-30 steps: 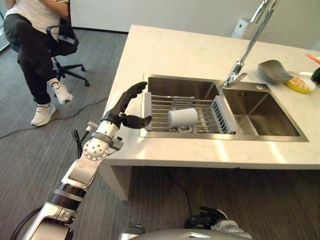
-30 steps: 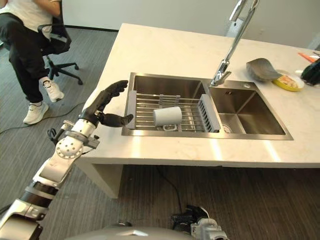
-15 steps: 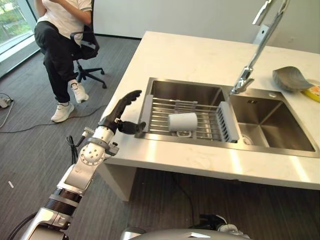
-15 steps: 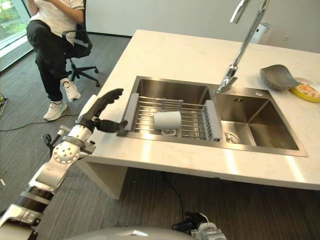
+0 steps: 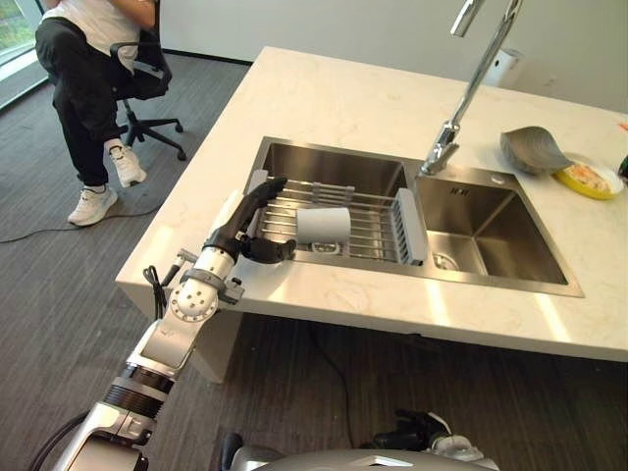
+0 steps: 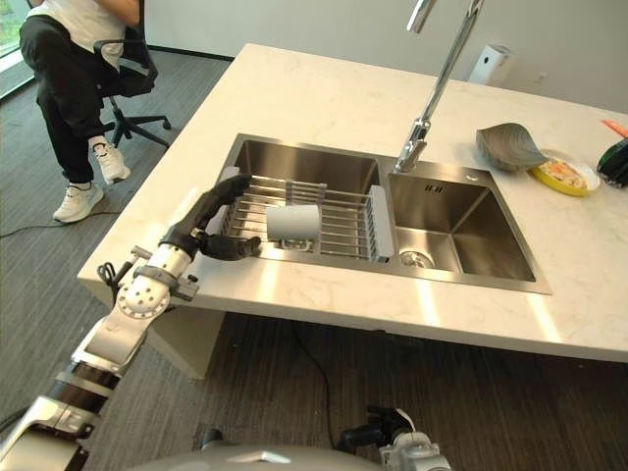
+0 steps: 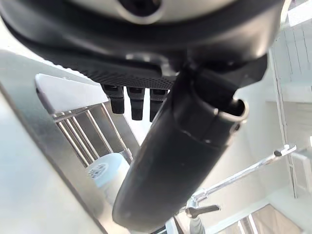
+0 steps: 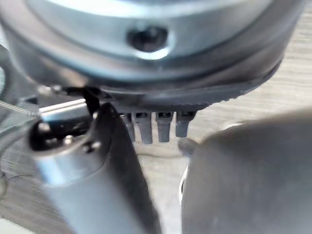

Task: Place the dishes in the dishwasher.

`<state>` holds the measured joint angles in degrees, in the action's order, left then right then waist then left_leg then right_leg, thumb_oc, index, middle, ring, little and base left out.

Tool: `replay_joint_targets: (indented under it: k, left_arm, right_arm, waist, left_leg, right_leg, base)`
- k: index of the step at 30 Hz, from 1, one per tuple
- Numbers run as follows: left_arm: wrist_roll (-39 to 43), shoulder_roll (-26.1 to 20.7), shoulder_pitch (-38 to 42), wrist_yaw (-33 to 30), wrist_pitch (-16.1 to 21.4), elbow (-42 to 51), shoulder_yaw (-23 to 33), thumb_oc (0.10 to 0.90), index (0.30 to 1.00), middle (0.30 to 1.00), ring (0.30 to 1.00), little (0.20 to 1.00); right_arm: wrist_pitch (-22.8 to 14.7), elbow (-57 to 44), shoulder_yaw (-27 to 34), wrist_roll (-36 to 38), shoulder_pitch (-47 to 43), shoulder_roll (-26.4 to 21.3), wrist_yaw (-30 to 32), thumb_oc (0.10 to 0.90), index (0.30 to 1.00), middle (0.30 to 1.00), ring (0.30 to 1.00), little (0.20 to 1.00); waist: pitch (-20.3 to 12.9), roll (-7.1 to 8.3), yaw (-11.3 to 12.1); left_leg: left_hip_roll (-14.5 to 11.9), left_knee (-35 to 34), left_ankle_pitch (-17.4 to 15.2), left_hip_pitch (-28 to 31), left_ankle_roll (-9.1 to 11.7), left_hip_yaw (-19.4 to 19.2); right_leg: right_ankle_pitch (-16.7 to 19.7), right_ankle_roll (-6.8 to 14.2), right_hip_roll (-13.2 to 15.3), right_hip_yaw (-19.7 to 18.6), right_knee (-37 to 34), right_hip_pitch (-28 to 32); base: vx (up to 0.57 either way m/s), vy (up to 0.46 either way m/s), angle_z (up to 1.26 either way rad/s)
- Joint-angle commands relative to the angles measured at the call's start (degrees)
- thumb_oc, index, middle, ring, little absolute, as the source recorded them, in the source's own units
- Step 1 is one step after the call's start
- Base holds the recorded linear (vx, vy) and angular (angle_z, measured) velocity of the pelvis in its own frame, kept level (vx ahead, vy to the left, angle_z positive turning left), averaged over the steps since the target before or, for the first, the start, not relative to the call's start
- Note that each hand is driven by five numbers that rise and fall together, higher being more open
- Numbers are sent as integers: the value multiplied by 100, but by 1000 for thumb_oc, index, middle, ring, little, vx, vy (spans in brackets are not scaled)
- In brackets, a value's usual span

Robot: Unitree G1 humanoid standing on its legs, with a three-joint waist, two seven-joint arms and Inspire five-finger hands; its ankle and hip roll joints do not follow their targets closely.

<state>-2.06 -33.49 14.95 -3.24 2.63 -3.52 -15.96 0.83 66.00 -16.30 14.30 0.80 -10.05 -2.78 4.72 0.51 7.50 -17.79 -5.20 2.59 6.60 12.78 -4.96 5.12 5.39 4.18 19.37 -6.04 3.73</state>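
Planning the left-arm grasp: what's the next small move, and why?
Probably ease the left hand a little further toward the white cup. The cup lies on its side on the rack over the sink basin; the hand is open at the rack's near end, short of the cup.

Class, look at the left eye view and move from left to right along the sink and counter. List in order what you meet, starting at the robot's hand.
left hand → white cup lying on its side on the rack → tap → right basin → grey bowl → yellow plate
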Motion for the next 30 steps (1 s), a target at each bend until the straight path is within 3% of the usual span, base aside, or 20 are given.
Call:
replay_joint_targets:
  k: [1, 11, 22, 30]
  left_arm:
    - [-341, -123, 1551, -140, 417, -180, -430, 800, 900, 900, 900, 900]
    - [-279, -261, 2264, -36, 330, -864, -1012, 800, 900, 900, 900, 900]
    - [-132, -196, 2751, -14, 187, -1792, -1356, 800, 900, 900, 900, 900]
    - [-210, -511, 3050, -141, 124, -2276, -1430, 800, 900, 900, 900, 900]
  right_arm:
    - [-222, -177, 48, 150, -214, -142, 36, 800, 900, 900, 900, 900]
    - [-209, -375, 129, 226, 127, -140, -23, 800, 900, 900, 900, 900]
    - [-163, -694, 309, 346, 467, -203, -70, 800, 900, 900, 900, 900]
    - [-141, -990, 457, 487, 744, -201, -129, 800, 900, 900, 900, 900]
  waist:
    - [-44, -272, -36]
    - [-47, -422, -261]
    - [-43, -462, -504]
    - [-38, -480, -697]
  left_leg:
    - [157, 20, 292, -459, -13, 347]
    - [332, 20, 159, -396, -107, 126]
    - [461, 20, -6, -233, -214, -60]
    - [496, 20, -104, -59, -250, -237]
  right_leg:
    - [-440, 517, 328, 334, 104, 288]
    - [-323, 610, 512, 214, 104, 216]
    - [-242, 681, 643, 42, 104, 172]
    - [-209, 708, 656, -153, 104, 136]
  base:
    - [-13, 8, 3]
    - [-1, 36, -4]
    - [5, 23, -5]
    - [10, 22, -10]
